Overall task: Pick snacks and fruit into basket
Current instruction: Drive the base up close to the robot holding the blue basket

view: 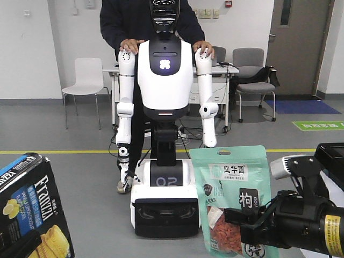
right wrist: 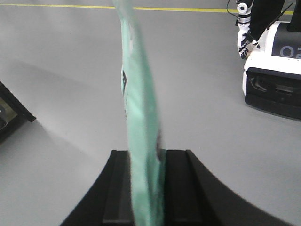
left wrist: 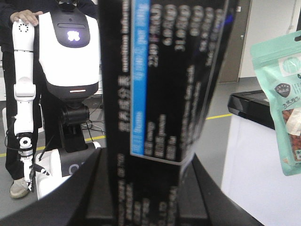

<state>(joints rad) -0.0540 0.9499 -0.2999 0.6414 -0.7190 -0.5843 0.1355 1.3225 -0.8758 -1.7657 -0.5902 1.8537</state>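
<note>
1. Mint-green pouch (view: 232,183), flat, with red berries in a window and a black vertical label. It is upright, with its lower part pinched between the jaws of the right gripper (right wrist: 146,157). The rest rises beyond the fingertips and shows edge-on in the right wrist view, slightly bowed.
2. Right gripper: jaws closed on the pouch, one black finger against each face.
3. Black-and-blue "Franzzi" box (left wrist: 160,70), yellow biscuits pictured. It stands between the jaws of the left gripper (left wrist: 146,160) and fills the gap, with most of its length past the fingertips. It is tilted in the front view.
4. Left gripper: jaws clamped on opposite sides of the box.
5. Pouch and box: well apart from each other, both held off the grey floor (view: 80,177).
6. White humanoid robot (view: 165,70), marked "02", stands on the floor beyond both sets of jaws.
7. Person in dark clothes (view: 145,21) stands behind the humanoid, a hand on each of its shoulders.
8. Yellow line (view: 54,152) crosses the floor beyond the humanoid's base.
</note>
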